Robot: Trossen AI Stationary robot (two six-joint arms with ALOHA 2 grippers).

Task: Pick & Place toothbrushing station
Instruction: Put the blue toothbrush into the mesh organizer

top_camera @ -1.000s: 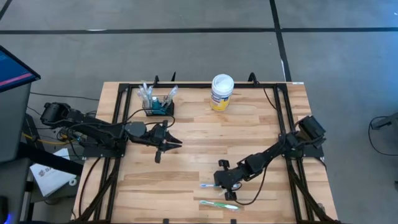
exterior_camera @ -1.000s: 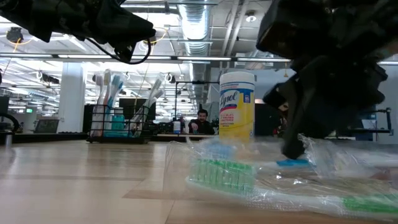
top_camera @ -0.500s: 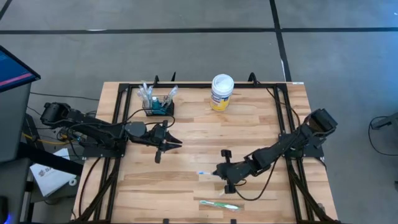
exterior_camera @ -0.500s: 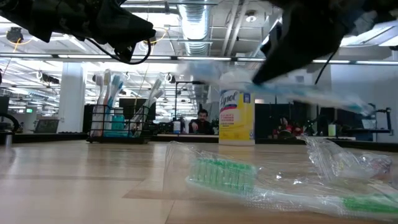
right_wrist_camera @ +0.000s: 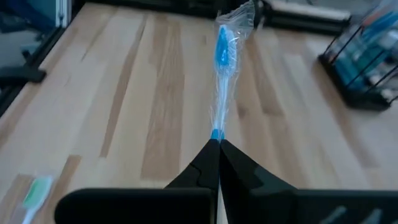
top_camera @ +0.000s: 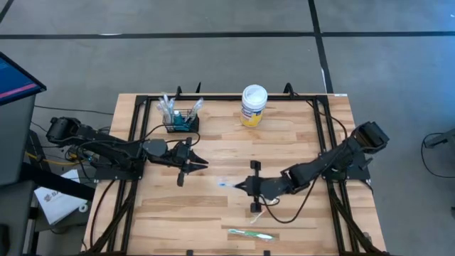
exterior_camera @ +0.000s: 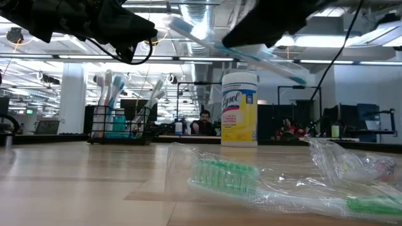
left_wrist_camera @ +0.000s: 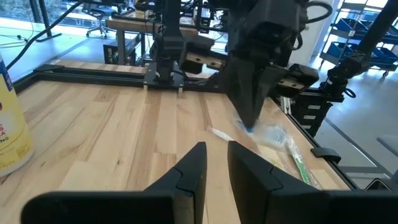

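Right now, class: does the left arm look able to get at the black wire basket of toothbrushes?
Probably yes. The left tool hovers near the basket, with bare table between them and nothing blocking.

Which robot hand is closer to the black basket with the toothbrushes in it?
The left one. The left gripper hangs just in front of the basket; the right gripper, pinching a wrapped blue toothbrush, is farther out toward the table's middle.

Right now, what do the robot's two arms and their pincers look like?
Both arms are dark, jointed links with loose black cables trailing along them. The left pincer has two dark, flat, tapered fingers. The right pincer has matching dark fingers narrowing to points.
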